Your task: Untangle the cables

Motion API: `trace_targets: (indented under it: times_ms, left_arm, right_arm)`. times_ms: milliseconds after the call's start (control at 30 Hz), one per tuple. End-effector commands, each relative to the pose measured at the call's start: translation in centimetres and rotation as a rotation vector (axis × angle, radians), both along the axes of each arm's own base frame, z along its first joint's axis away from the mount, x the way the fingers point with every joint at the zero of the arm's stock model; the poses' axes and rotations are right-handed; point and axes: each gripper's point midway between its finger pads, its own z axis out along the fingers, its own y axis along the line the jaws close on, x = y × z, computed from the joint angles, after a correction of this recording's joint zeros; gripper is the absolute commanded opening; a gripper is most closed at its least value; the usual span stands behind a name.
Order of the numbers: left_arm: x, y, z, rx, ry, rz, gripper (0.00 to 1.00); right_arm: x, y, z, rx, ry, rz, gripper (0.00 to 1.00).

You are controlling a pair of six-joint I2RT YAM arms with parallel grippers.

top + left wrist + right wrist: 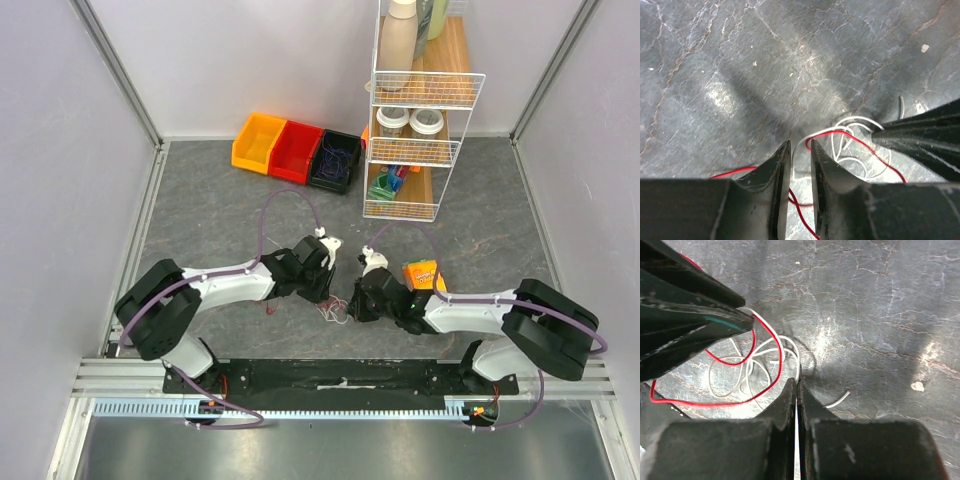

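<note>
The cables (336,310) are a small tangle of thin red and white wires on the grey table between both grippers. In the left wrist view my left gripper (800,144) is just above the table with a narrow gap between its jaws. A loop of the white cable (855,119) and the red cable (860,140) run through that gap. My right gripper (798,381) is shut on the white cable (795,354), which enters at its tips. The red cable (778,359) loops just left of it. No dark blue wire shows in the tangle.
Yellow (258,142), red (296,150) and black (335,160) bins stand at the back, the black one holding blue wires. A white wire rack (420,120) with bottles and jars stands at the back right. An orange packet (422,273) lies beside the right arm.
</note>
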Motion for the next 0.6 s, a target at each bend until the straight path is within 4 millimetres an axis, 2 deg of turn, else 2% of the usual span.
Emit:
trace_targets:
  times_ms: [0, 100, 133, 233, 367, 500, 567]
  left_arm:
    - [0.8, -0.3, 3.5, -0.083, -0.104, 0.004, 0.30]
    - [0.7, -0.3, 4.1, -0.114, -0.120, 0.002, 0.47]
    - [0.6, -0.3, 4.1, -0.119, -0.116, 0.004, 0.49]
    - [0.4, -0.3, 3.2, -0.108, -0.096, -0.001, 0.50]
    - [0.4, -0.9, 2.1, -0.102, -0.064, -0.007, 0.54]
    - [0.2, -2.4, 3.4, -0.187, -0.067, -0.042, 0.58]
    - [0.3, -2.4, 3.9, -0.205, -0.087, -0.045, 0.59]
  right_arm:
    - [1.3, 0.0, 2.9, 0.024, -0.105, -0.026, 0.00]
    - [1.4, -1.0, 5.3, 0.042, -0.155, -0.045, 0.00]
    - [1.5, -1.2, 6.6, 0.066, -0.178, -0.050, 0.00]
    - [1.3, -1.5, 8.6, 0.110, -0.205, -0.056, 0.00]
    - [1.1, -1.0, 11.0, 0.170, -0.226, -0.038, 0.00]
    - [1.0, -1.2, 11.7, 0.158, -0.232, -0.028, 0.00]
    - [1.0, -1.1, 12.0, 0.161, -0.236, -0.025, 0.00]
